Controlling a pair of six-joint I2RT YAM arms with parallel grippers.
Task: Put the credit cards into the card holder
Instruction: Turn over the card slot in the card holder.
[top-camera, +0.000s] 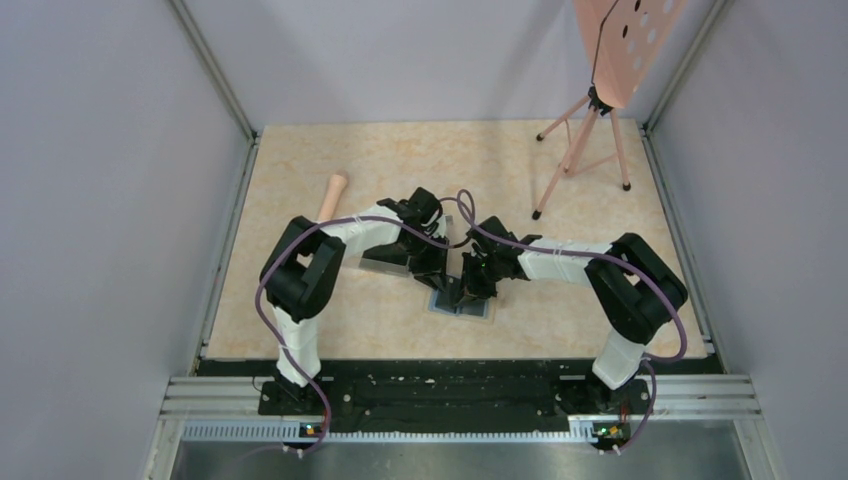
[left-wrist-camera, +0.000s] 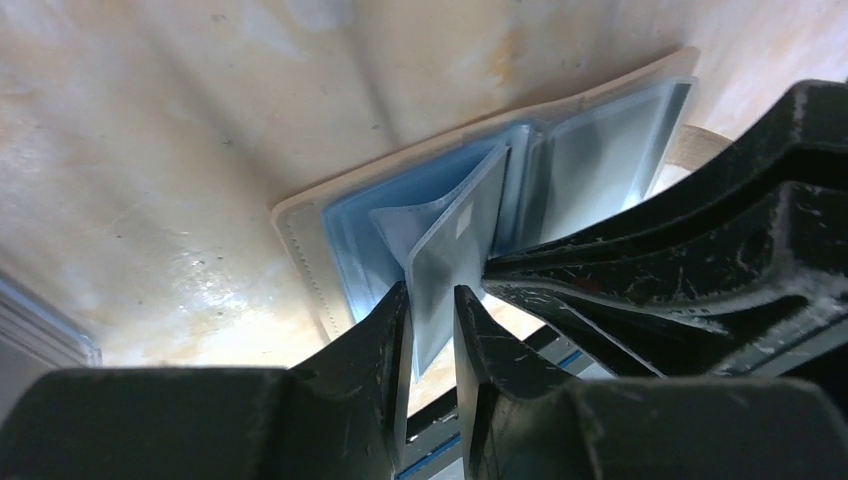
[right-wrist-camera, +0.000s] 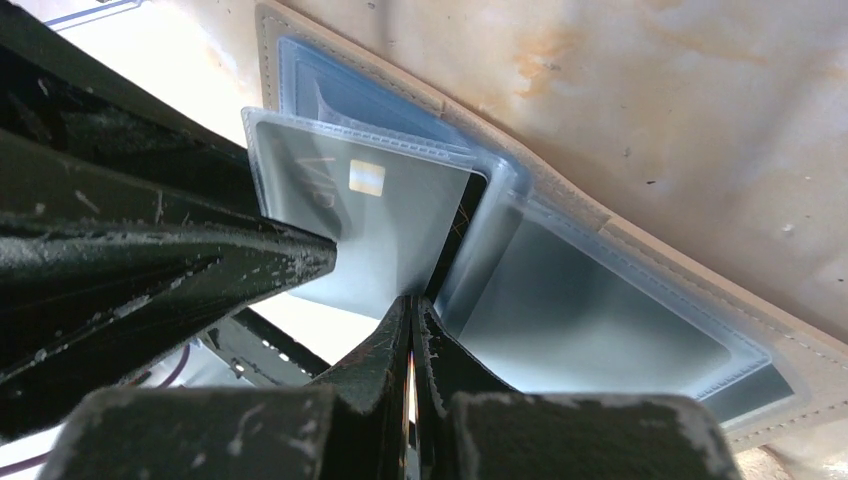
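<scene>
The tan card holder (top-camera: 462, 306) lies open on the table, its grey-blue plastic leaves up (left-wrist-camera: 300, 250) (right-wrist-camera: 600, 212). One leaf (left-wrist-camera: 450, 250) (right-wrist-camera: 370, 230) stands upright from the spine, and a light chip mark shows through it. My left gripper (left-wrist-camera: 432, 300) (top-camera: 442, 272) is open, its jaws a narrow gap apart around that leaf's lower corner. From the other side, my right gripper (right-wrist-camera: 413, 300) (top-camera: 472, 284) is shut on the black edge of a credit card (right-wrist-camera: 462, 228) that runs from its tips into the leaf.
A clear plastic box (top-camera: 385, 262) lies under the left arm, its corner visible in the left wrist view (left-wrist-camera: 40, 325). A pale wooden handle (top-camera: 333, 193) lies at the back left. A pink tripod stand (top-camera: 585, 150) with a perforated board stands at the back right.
</scene>
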